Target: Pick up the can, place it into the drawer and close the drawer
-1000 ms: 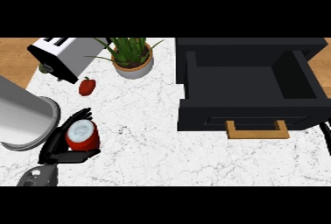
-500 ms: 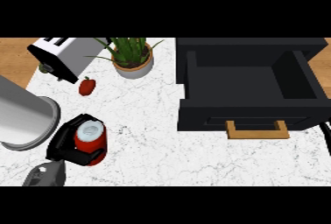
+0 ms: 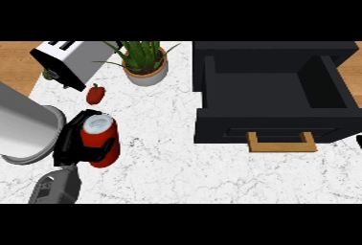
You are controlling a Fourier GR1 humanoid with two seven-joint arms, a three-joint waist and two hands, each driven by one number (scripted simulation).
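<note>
The red can [image 3: 102, 143] with a pale top sits in my left hand [image 3: 73, 142], whose black fingers curl round its left side and lower part. It leans a little over the white marble counter [image 3: 163, 158] at the left. The black drawer [image 3: 272, 86] stands open at the right, its inside bare and its wooden handle [image 3: 280, 143] facing me. A sliver of my right hand [image 3: 359, 141] shows at the right edge, too little to tell how it is held.
A large grey metal pot [image 3: 25, 129] stands right beside my left hand. Behind it lie a small red pepper [image 3: 96, 94], a white toaster [image 3: 67, 60] and a potted plant [image 3: 145, 64]. Bare counter stretches between the can and the drawer.
My left hand has curled round the can. The can now looks larger and stands slightly further right, raised off the counter.
</note>
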